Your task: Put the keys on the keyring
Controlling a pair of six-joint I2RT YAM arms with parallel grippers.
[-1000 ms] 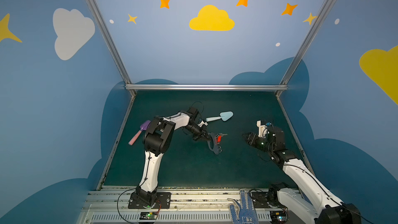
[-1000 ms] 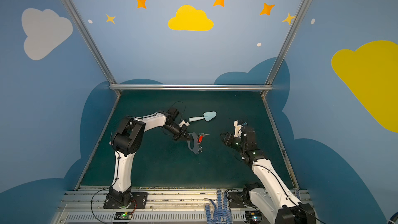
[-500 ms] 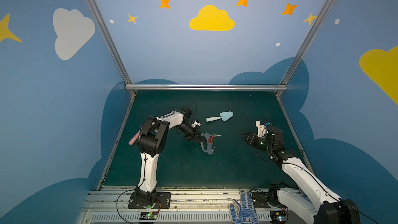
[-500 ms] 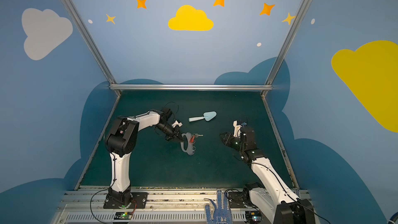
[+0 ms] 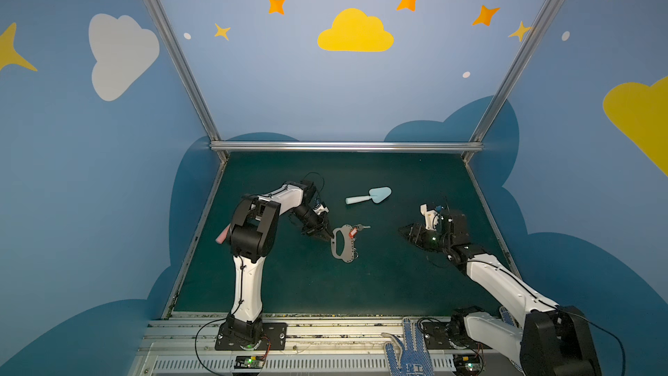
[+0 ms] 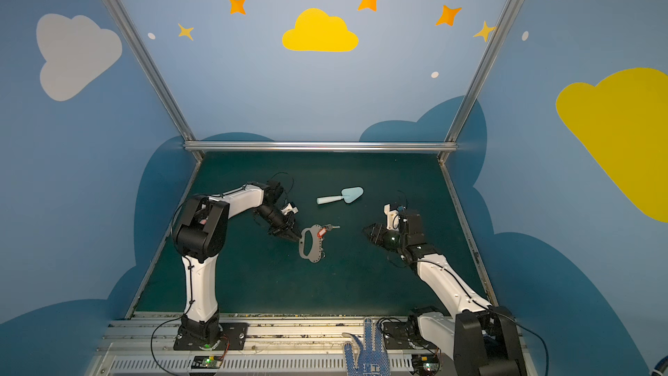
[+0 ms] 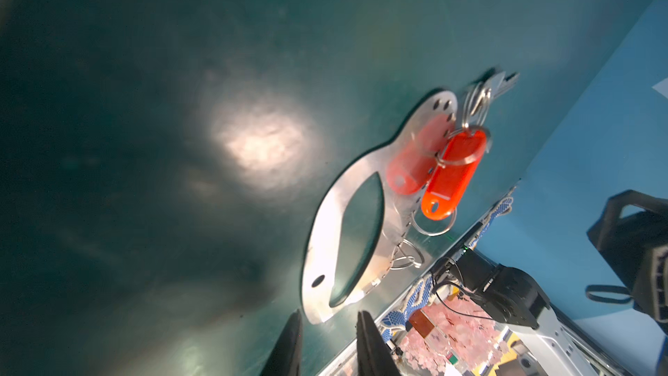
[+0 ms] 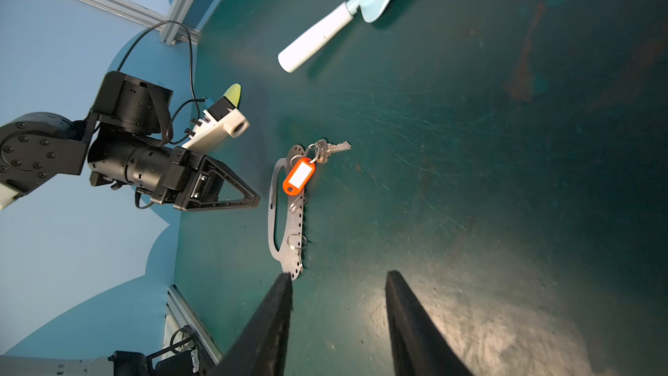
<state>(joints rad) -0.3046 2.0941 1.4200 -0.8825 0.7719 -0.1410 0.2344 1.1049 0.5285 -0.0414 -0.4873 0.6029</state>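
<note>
The keyring (image 5: 347, 247) (image 6: 316, 247) is lying flat near the middle of the green table (image 5: 325, 291), its long side running from near to far and its small rings sitting along the right edge. The keys (image 5: 352, 233) (image 6: 321, 234) are resting at its far end. The red tag is lying partly on the plate and the silver key is pointing right onto the mat. Whether their ring is passing through a hole in the plate cannot be told.

The left gripper (image 5: 327, 236) (image 6: 294, 237) is reaching in low from the left. Its tips are sitting just beside the left edge of the keyring. In the left wrist view its fingers (image 7: 294, 334) are standing slightly parted and are pinching nothing, with one end of the keyring (image 7: 372, 162) lying just past them.

The right gripper (image 5: 403, 229) (image 6: 365, 229) is hanging well to the right of the keys, pointing left towards them. Its fingers (image 8: 274, 312) are spread and are holding nothing.

A pale blue toy shovel (image 5: 372, 195) (image 6: 343, 195) is lying farther back, apart from everything else.
</note>
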